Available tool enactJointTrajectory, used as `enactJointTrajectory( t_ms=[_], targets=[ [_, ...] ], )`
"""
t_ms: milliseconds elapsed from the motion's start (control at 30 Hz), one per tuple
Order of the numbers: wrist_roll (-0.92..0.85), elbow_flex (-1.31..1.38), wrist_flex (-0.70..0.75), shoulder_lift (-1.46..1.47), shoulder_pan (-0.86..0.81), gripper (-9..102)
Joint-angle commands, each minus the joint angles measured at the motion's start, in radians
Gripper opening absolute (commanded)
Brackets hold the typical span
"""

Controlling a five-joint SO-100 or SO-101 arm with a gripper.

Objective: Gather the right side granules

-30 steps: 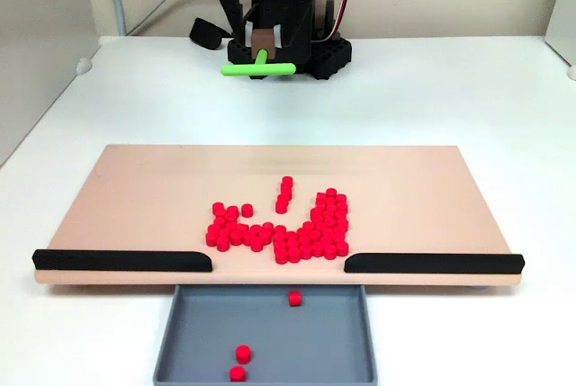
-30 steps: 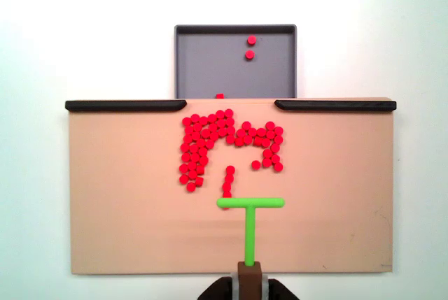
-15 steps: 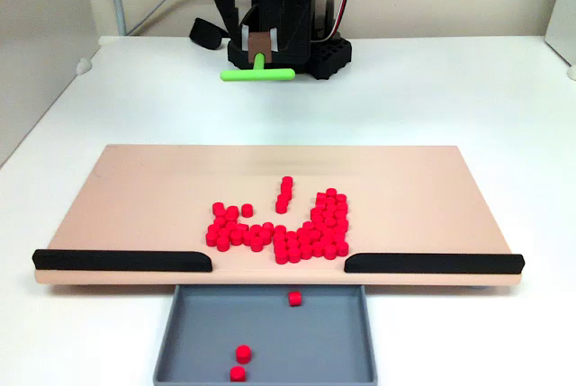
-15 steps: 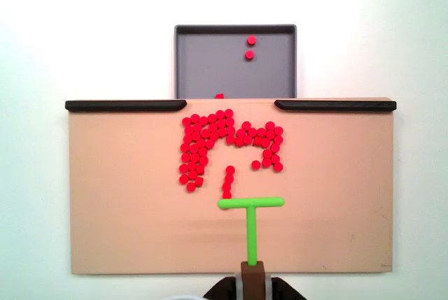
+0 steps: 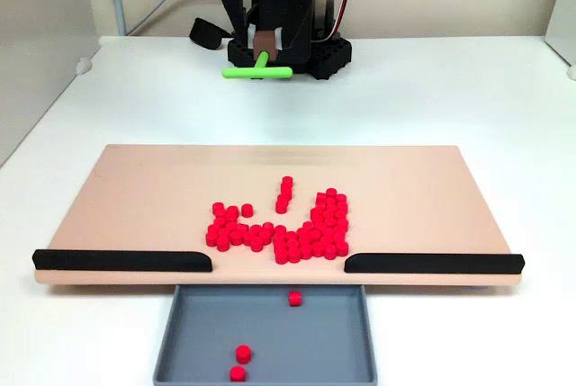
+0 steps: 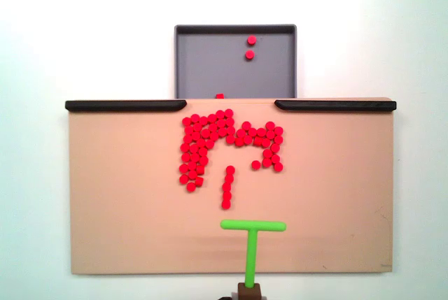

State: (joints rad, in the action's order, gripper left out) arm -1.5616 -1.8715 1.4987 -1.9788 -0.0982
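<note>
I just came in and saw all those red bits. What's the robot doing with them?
The robot arm's tool holds a green T-stick like a little rake. Right now the stick is at the near end of the tan board in the view from above, not touching the red granules. Most granules sit in a clump by the gap between two black rails. Three have already dropped into the grey tray.

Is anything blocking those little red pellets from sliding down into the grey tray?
Nothing visible does. The red pellets sit before the gap between the two black rails, which opens onto the grey tray.
</note>
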Motion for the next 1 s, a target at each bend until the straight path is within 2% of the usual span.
enactJointTrajectory(
  t_ms=[0,300,567,833,967],
  targets=[
    [0.006,0.003,0.005,0.005,0.005,0],
    [-0.017,0.003,0.005,0.032,0.006,0],
    [-0.126,0.005,0.005,0.049,-0.025,0],
    [-0.382,0.02,0.003,0.075,-0.147,0],
    [-0.583,0.029,-0.008,0.095,-0.224,0]
  ],
)
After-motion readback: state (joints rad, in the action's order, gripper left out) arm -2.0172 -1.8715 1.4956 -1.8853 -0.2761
